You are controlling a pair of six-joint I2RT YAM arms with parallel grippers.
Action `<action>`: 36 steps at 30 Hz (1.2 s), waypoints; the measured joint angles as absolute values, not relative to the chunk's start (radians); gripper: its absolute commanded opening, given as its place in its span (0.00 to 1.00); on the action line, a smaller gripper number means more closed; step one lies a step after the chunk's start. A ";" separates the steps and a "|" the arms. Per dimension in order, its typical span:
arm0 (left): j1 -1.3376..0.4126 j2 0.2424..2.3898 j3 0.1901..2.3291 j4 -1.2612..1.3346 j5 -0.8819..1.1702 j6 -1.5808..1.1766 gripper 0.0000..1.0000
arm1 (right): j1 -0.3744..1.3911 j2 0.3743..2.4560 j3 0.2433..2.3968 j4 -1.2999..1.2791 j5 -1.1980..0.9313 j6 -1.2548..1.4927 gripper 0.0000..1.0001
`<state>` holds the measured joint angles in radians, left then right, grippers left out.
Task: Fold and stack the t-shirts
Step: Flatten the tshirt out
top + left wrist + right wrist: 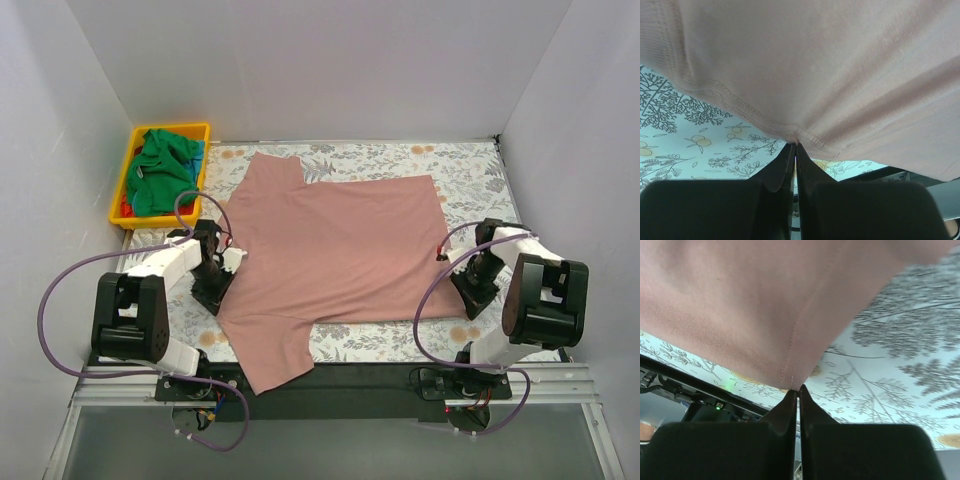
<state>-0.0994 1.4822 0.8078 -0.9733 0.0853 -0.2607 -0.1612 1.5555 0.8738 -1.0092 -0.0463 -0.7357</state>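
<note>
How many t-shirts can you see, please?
2: a dusty-pink cotton t-shirt spread on the floral table cover, and a green one crumpled in the yellow plastic bin; red fabric beneath may be more.

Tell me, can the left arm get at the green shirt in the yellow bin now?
Probably not yet: the left pincer is shut on the pink shirt. Once free, the green shirt lies near, the way open.

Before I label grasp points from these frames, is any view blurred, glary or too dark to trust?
Top external: even light, sharp, soft shadows around the pink t-shirt. Left wrist: hem stitching crisp, left gripper a dark, soft-focus silhouette. Right wrist: right gripper equally dark and blurred; floral cover readable. No glare.
</note>
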 measured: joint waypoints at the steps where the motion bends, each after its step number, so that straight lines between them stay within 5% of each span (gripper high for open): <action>1: -0.099 1.482 0.808 -0.978 0.085 -0.257 0.00 | -0.155 1.549 0.853 -1.008 -0.046 -0.741 0.01; 6: -0.099 1.479 0.798 -0.998 0.084 -0.235 0.00 | -0.114 1.494 0.794 -1.023 -0.041 -0.776 0.05; 8: -0.099 1.477 0.793 -1.006 0.084 -0.231 0.03 | -0.106 1.480 0.794 -1.035 -0.040 -0.788 0.31; 11: -0.099 1.477 0.801 -1.037 0.085 -0.219 0.35 | -0.112 1.479 0.815 -1.069 -0.036 -0.808 0.41; 13: -0.094 1.473 0.832 -1.079 0.087 -0.214 0.44 | -0.126 1.480 0.872 -1.109 -0.036 -0.820 0.39; 20: -0.070 1.482 1.121 -1.148 0.151 -0.214 0.50 | -0.146 1.530 1.169 -1.147 -0.126 -0.809 0.29; 36: -0.071 1.641 1.052 -0.956 0.266 -0.336 0.50 | -0.007 1.689 0.981 -0.969 -0.136 -0.702 0.25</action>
<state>-0.0711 1.6405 1.0519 -0.9562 0.2661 -0.3363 -0.0071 1.6886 0.9806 -0.9688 -0.1360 -0.7021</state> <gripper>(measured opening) 0.501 0.254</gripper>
